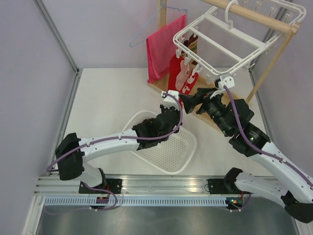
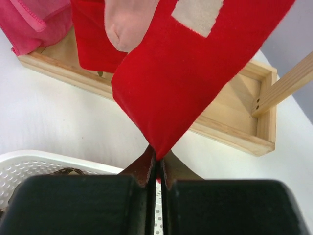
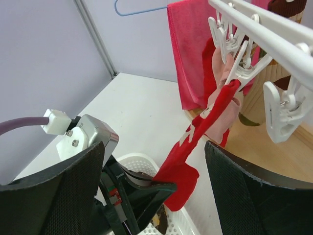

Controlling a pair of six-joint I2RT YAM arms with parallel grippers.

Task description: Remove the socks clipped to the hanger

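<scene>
Left wrist view: the left gripper (image 2: 156,164) is pinching the toe of a red sock (image 2: 195,73), jaws fully closed, with the arm stretching forward over the white basket (image 1: 182,152). The sock is hanging taut from a clip (image 3: 242,68) on the white hanger (image 1: 234,36). The right gripper (image 3: 152,147) is hovering near it, fingers spread wide and holding nothing.

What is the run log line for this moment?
left gripper: shut on red sock | right gripper: open | red sock: stretched, clipped to hanger | basket: below left gripper
</scene>
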